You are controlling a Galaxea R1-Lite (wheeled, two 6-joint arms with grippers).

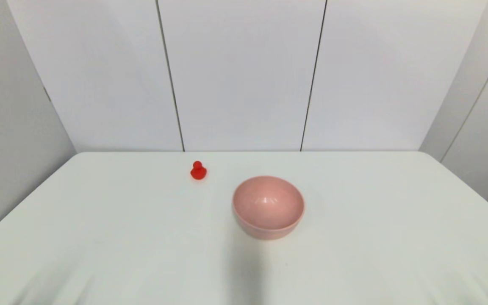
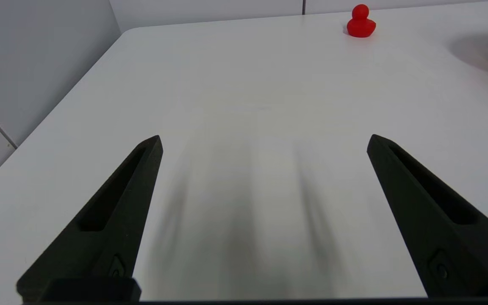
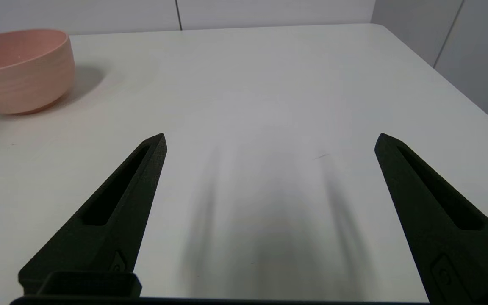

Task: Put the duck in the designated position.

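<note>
Left gripper (image 2: 264, 142): one. Out of the head view; seen only from its own wrist camera. Its two black fingers (image 2: 112, 212) are spread wide apart, nothing between them, low over bare bench.

Duck (image 1: 198, 170): one, glossy red, round head on a rounded body, upright on the bench. From the pink bowl it sits at about 10 o'clock, near but not touching, toward the far edge of the bench. In the left wrist view the duck (image 2: 360, 23) lies far ahead of the fingers, well apart from them.

Pink bowl (image 1: 268, 206): one, upright, opening upward, nothing visible inside. Near the bench's centre; in the right wrist view the bowl (image 3: 19, 70) is well apart from that gripper's fingers.

Right gripper (image 3: 270, 140): one. Also out of the head view. Two black fingers (image 3: 117, 212), spread wide, holding nothing, low over bare bench.

Bench (image 1: 100, 237): one, white, rounded far corners.

Wall panels (image 1: 244, 72): white, behind the bench, with two dark vertical seams.
</note>
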